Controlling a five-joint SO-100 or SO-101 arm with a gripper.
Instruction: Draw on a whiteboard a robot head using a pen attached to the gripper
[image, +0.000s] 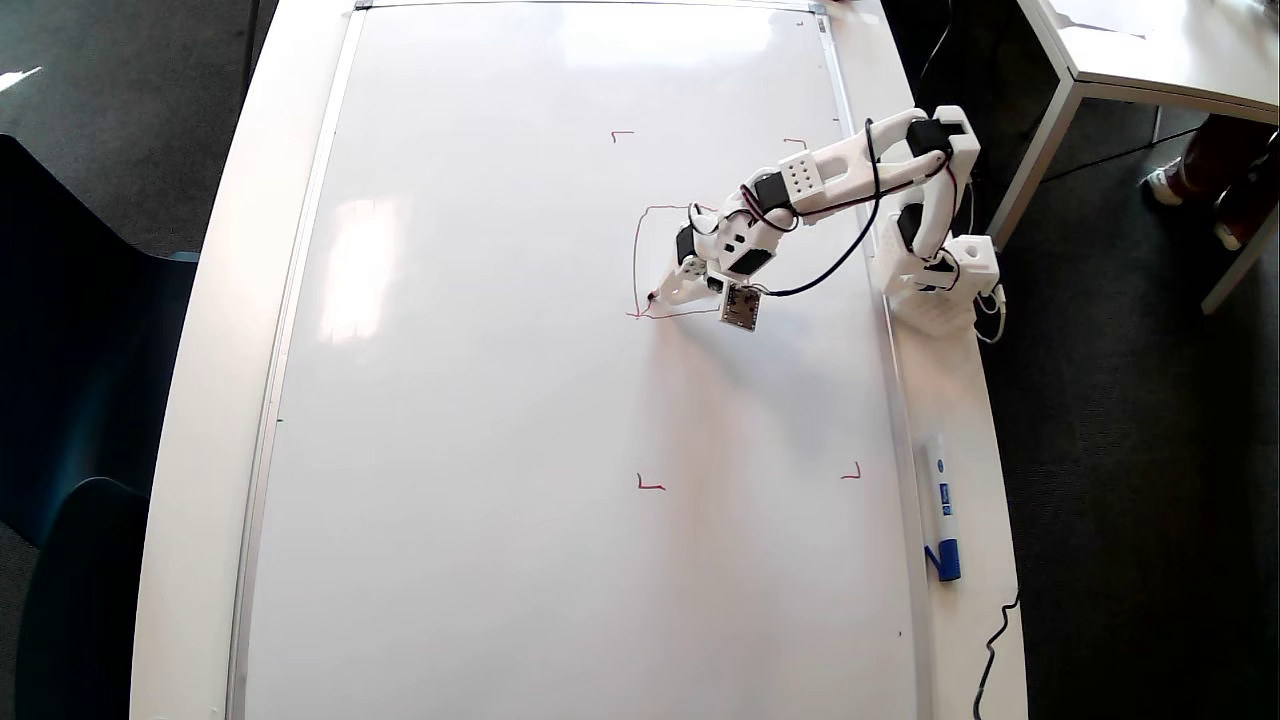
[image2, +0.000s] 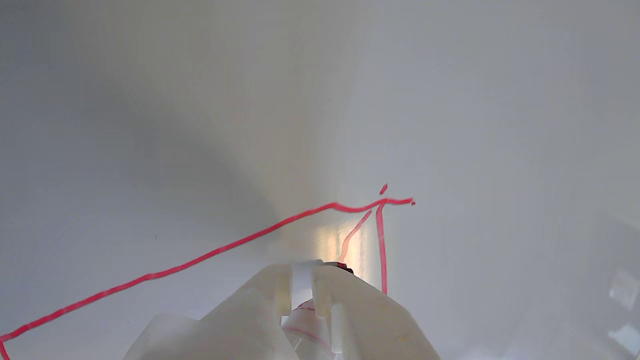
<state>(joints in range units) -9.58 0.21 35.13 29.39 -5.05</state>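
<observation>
The whiteboard (image: 500, 400) covers most of the table in the overhead view. On it is a thin red outline of the robot head (image: 637, 260): a left side, part of a top and a bottom line, with the right side hidden under the arm. My gripper (image: 678, 287) is shut and carries the pen (image: 655, 296), whose tip touches the board just inside the outline's lower left corner. In the wrist view the pale fingers (image2: 350, 310) carry the pen (image2: 301, 280), and red strokes of the robot head (image2: 200, 258) meet at a corner just ahead on the whiteboard (image2: 150, 125).
Small red corner marks (image: 650, 486) sit on the board around the drawing area. A white marker with a blue cap (image: 942, 505) lies on the table's right strip. The arm's base (image: 935, 285) stands by the board's right frame. A black cable (image: 1000, 640) hangs at lower right.
</observation>
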